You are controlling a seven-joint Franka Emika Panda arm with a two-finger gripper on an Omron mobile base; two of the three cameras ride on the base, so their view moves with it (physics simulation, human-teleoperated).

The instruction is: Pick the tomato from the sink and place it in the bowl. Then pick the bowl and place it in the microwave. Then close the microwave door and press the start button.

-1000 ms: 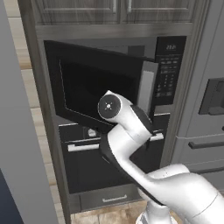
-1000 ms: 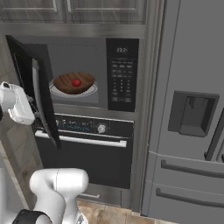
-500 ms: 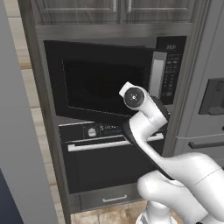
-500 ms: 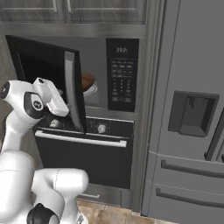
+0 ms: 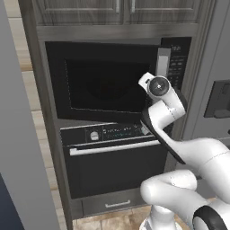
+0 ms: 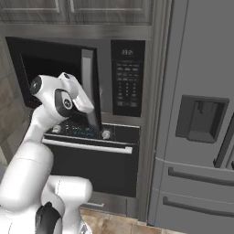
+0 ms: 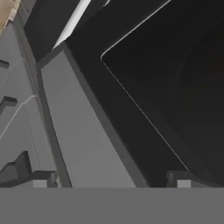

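The microwave door (image 5: 105, 83) stands still ajar, with its handle side well proud of the frame in the right base view. The tool (image 7: 111, 177) is up against the door's right edge, by the vertical silver handle strip (image 6: 87, 73). Its two dark tips are spread wide with nothing between them; in the hand view the grey handle strip and the dark window run up between and beyond them.

The door is a stiff, hinged panel. It should swing lightly on its hinge and needs no grip at all, just a flat push. The best place to bear on it is the handle side, farthest from the hinge, where the least force turns it. The dark window looks smooth and glossy, so a tip could skate across it if pushed at a slant; pressing square on, at or beside the handle strip, seems safer. A final firm nudge is probably needed to seat the latch.

The black keypad strip (image 6: 127, 77) sits just right of the door, near the tool. Its buttons are small, rigid and shallow, calling for a short, straight poke with one tip, not a squeeze. The bowl and tomato are hidden behind the dark door.
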